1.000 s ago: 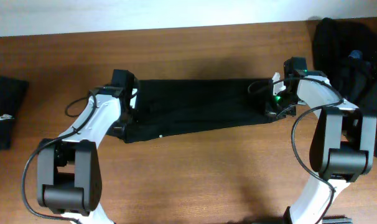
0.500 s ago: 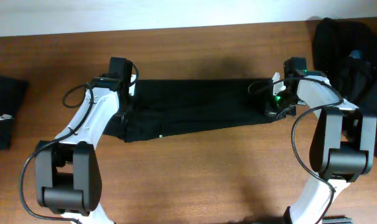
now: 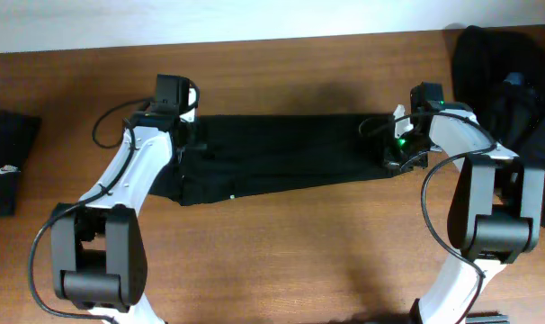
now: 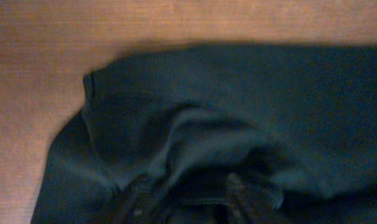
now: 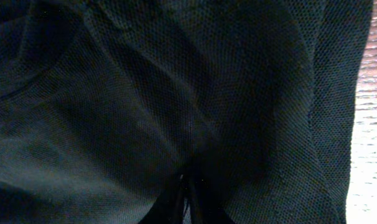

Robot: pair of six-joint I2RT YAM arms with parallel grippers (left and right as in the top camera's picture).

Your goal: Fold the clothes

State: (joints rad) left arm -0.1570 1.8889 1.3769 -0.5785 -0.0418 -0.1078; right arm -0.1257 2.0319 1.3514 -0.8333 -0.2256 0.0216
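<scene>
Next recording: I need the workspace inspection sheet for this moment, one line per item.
Surface: wooden table, brown.
Job's things: black garment lies as a long folded strip between the arms; folded piece with white logo at the left edge; dark pile at the far right.
Clutter: nothing seen.
Grippers: left gripper, jaws apart over the strip's left end; right gripper shut, pinching its right end.
Cables: black cables loop off both arms.
Surroundings: white wall behind the table.

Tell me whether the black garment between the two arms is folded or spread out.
Folded. The black garment lies as a long narrow band across the table, one layer's edge showing at its lower left.
</scene>
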